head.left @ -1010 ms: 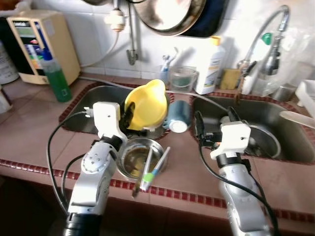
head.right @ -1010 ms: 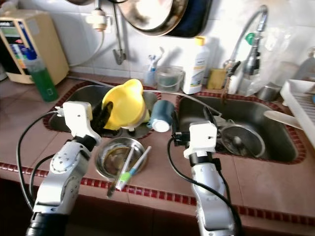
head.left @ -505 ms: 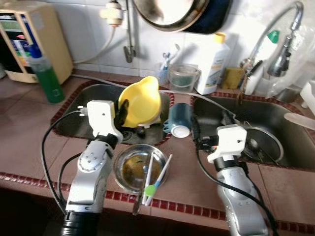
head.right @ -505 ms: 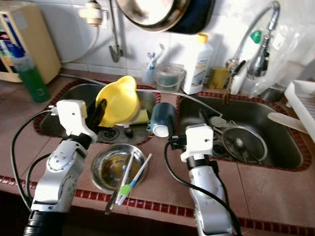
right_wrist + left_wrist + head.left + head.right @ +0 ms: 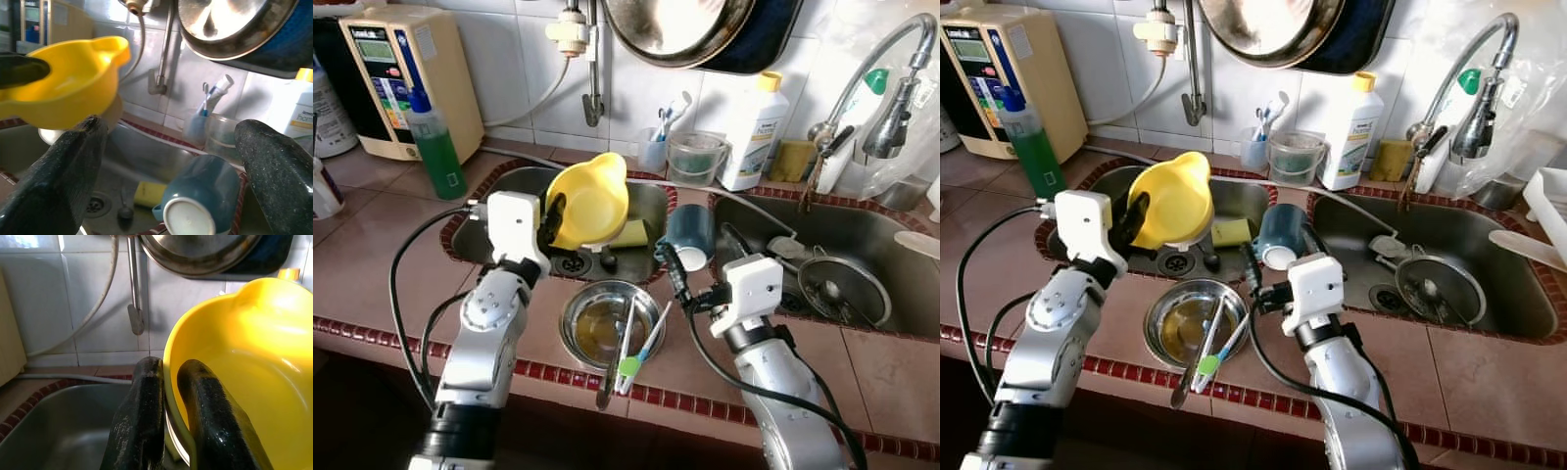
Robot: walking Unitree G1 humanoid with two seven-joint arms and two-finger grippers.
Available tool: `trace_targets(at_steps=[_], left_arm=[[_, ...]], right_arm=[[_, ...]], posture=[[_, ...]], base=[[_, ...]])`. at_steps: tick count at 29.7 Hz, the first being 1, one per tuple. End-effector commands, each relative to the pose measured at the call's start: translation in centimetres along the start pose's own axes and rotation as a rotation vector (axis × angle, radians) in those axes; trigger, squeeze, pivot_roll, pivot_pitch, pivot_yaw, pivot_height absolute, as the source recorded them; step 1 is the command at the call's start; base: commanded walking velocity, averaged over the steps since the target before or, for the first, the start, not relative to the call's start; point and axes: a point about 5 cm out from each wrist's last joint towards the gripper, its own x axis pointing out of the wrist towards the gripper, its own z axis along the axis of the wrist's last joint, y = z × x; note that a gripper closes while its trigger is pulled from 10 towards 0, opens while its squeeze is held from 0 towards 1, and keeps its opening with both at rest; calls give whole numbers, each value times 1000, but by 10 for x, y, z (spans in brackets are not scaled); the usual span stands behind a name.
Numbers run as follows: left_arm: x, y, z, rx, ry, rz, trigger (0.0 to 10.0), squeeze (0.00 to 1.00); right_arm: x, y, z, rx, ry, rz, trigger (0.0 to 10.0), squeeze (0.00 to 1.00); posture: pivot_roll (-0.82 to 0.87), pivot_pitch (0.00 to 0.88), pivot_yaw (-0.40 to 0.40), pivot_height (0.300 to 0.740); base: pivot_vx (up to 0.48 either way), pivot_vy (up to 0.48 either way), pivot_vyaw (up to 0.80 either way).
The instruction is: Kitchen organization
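Yellow plastic bowl (image 5: 590,201), light, stiff and likely slick, hangs over the left sink (image 5: 651,201), its rim pinched by the left hand (image 5: 166,426); right hand (image 5: 166,161) gapes wide, empty, facing a blue mug (image 5: 203,203).

My left gripper (image 5: 1139,217) pinches the rim of a yellow bowl (image 5: 1173,199), tilted above the left sink (image 5: 1234,201) at frame centre-left. My right gripper (image 5: 1252,269) sits mid-frame with fingers spread, just beside a blue mug (image 5: 1278,233) lying on the divider. Below, a steel bowl (image 5: 1197,325) holds tongs (image 5: 1197,351) and a green-tipped utensil (image 5: 1217,352).
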Motion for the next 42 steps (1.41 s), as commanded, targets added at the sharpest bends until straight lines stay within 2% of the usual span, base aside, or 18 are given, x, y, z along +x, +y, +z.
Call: trace_targets(at_steps=[1, 6, 17, 21, 24, 38, 42], left_arm=[[5, 1, 5, 23, -21, -16, 10000, 0], [19, 3, 1, 42, -14, -48, 10000, 0], [38, 2, -2, 45, -9, -92, 10000, 0], [38, 3, -5, 48, -3, -98, 10000, 0], [38, 7, -13, 16, 27, -111, 10000, 0], [45, 14, -16, 59, 47, -122, 10000, 0], [48, 17, -20, 66, 83, -127, 10000, 0]], right_arm=[[-2, 0, 3, 10, 1, 10, 10000, 0], [-7, 4, 6, 43, 32, 27, 10000, 0], [-16, 11, 20, 90, 36, 61, 10000, 0], [-19, 13, 22, 92, 43, 65, 10000, 0], [-26, 14, 21, 104, 65, 49, 10000, 0], [-41, 25, 33, 170, 82, 63, 10000, 0], [-46, 29, 37, 182, 89, 72, 10000, 0]], posture=[[-247, 0, 12, 740], [-257, 0, 22, 740], [-295, 0, 43, 740], [-301, 0, 47, 740], [-304, 0, 51, 740], [-329, 50, 60, 740], [-340, 79, 63, 740]], base=[[0, 0, 0], [0, 0, 0], [0, 0, 0], [0, 0, 0], [0, 0, 0], [0, 0, 0], [0, 0, 0]])
